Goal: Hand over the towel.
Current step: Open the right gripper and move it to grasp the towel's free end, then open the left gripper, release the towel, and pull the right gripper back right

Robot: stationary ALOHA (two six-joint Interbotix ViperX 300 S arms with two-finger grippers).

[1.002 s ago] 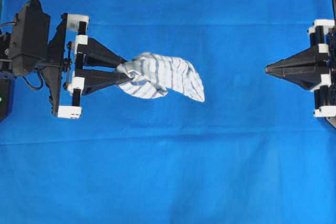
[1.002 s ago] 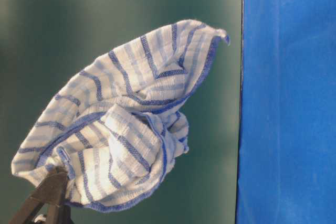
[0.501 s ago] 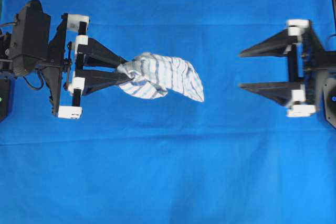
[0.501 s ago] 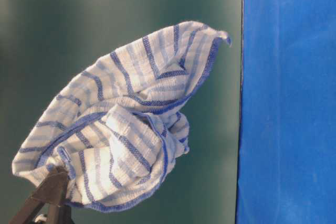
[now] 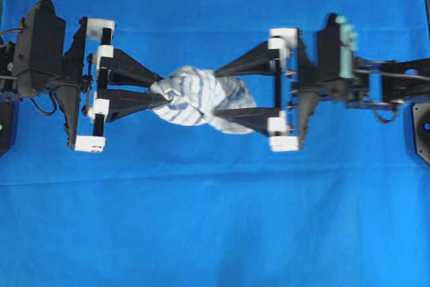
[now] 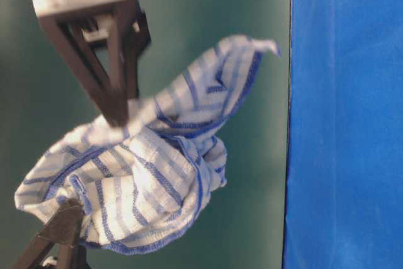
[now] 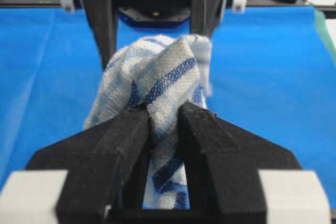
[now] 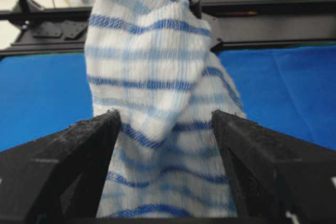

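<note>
The white towel (image 5: 191, 95) with blue stripes hangs bunched above the blue cloth, one end pinched in my left gripper (image 5: 162, 88), which is shut on it. The left wrist view shows the towel (image 7: 157, 72) squeezed between the black jaws of the left gripper (image 7: 164, 111). My right gripper (image 5: 216, 92) is open, one finger on each side of the towel's free end. In the right wrist view the towel (image 8: 152, 66) fills the gap between the spread jaws of the right gripper (image 8: 165, 116). At table level, a right finger (image 6: 116, 102) overlaps the towel (image 6: 151, 181).
The blue tablecloth (image 5: 215, 220) covers the whole table under both arms. Both arms meet near the middle of the table. A black frame and benches (image 8: 273, 19) stand behind the table.
The right gripper went from shut to wide open and travelled left until its fingers straddle the towel's free end. The left gripper stayed put, still holding the towel.
</note>
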